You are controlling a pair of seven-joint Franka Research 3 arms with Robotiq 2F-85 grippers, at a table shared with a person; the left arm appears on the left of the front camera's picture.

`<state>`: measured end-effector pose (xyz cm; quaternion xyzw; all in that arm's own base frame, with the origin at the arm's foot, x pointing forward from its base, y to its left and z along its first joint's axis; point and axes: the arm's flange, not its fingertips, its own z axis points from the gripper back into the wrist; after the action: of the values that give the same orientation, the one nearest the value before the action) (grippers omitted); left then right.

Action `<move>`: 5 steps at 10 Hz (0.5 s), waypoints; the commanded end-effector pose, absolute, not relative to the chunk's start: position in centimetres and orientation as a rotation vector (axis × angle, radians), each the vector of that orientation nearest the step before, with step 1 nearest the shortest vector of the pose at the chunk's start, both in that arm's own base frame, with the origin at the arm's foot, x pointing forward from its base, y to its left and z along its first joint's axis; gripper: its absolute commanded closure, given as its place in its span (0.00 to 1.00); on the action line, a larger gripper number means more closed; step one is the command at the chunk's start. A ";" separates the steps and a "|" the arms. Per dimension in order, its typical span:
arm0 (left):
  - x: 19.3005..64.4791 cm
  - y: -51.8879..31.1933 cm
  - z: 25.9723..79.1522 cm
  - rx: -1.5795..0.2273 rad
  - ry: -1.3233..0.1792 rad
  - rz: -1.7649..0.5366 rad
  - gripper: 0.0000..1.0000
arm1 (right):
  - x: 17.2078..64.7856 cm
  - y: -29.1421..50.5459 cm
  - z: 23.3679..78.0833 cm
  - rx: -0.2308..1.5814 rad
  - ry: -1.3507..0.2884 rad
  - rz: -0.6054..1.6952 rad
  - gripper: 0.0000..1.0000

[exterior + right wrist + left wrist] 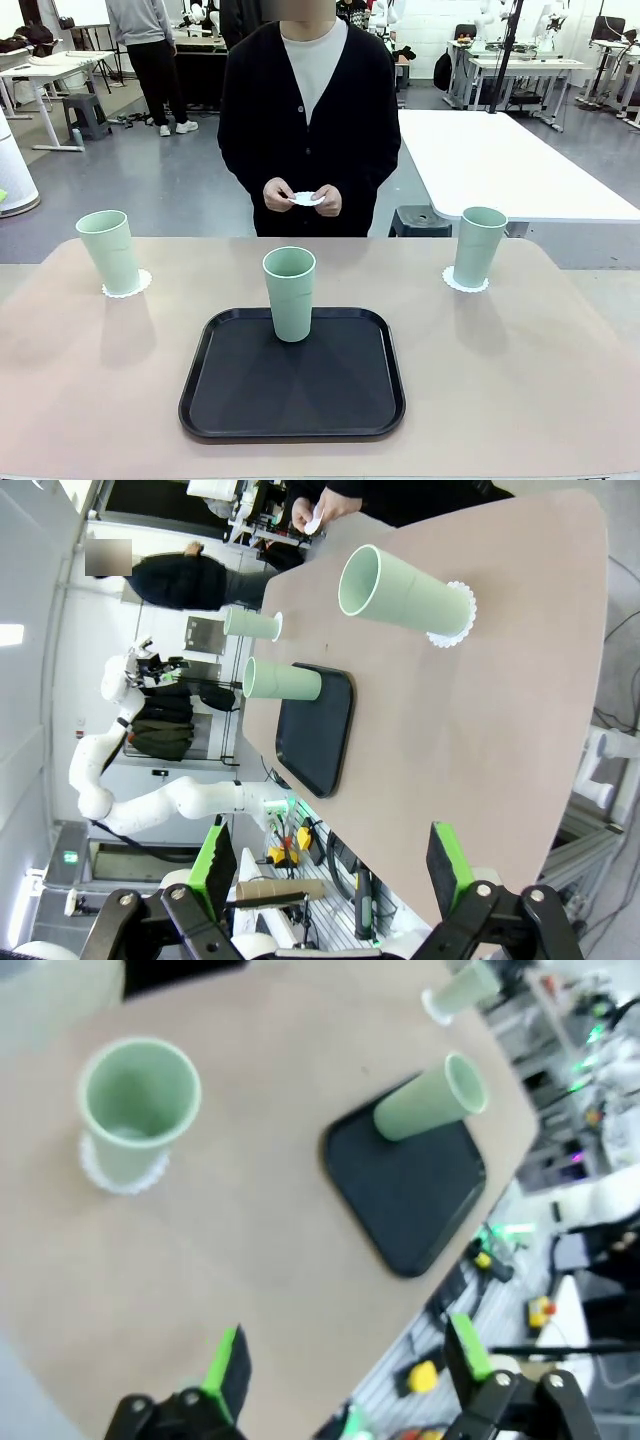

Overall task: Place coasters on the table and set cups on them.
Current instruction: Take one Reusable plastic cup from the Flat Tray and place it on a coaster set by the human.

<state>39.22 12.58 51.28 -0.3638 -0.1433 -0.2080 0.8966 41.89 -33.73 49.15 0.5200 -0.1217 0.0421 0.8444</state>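
Left of the tray (230, 390), the first cup (109, 250) sits on a coaster (127, 287); the middle cup (290, 293) waits on the tray — spare coaster (307, 198) in the person's hands (277, 195); right of it, the third cup (479, 246) is set. Left gripper (346, 1352), right gripper (330, 848) — spread wide, empty.

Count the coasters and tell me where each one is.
3. One coaster lies under the left cup, one under the right cup, one in the person's hands; more may be stacked there.
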 end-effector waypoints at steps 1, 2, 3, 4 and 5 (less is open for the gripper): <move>38.2 13.9 49.8 -0.932 -0.355 -0.375 0.00 | 42.0 -33.5 49.4 1.106 -0.265 0.081 0.00; 38.0 15.7 48.9 -1.018 -0.392 -0.356 0.00 | 42.0 -33.5 49.4 1.106 -0.265 0.081 0.00; 37.7 17.9 48.0 -1.126 -0.438 -0.350 0.00 | 42.0 -33.5 49.4 1.106 -0.265 0.081 0.00; 37.8 19.7 47.8 -1.212 -0.473 -0.348 0.00 | 42.0 -33.5 49.4 1.106 -0.265 0.081 0.00; 37.6 21.2 47.4 -1.298 -0.489 -0.343 0.00 | 42.0 -33.5 49.4 1.106 -0.265 0.081 0.00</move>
<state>36.35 19.46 47.43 -0.5546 -0.2222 -0.1474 0.7883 41.88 -33.75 49.15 0.5200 -0.1218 0.0419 0.8444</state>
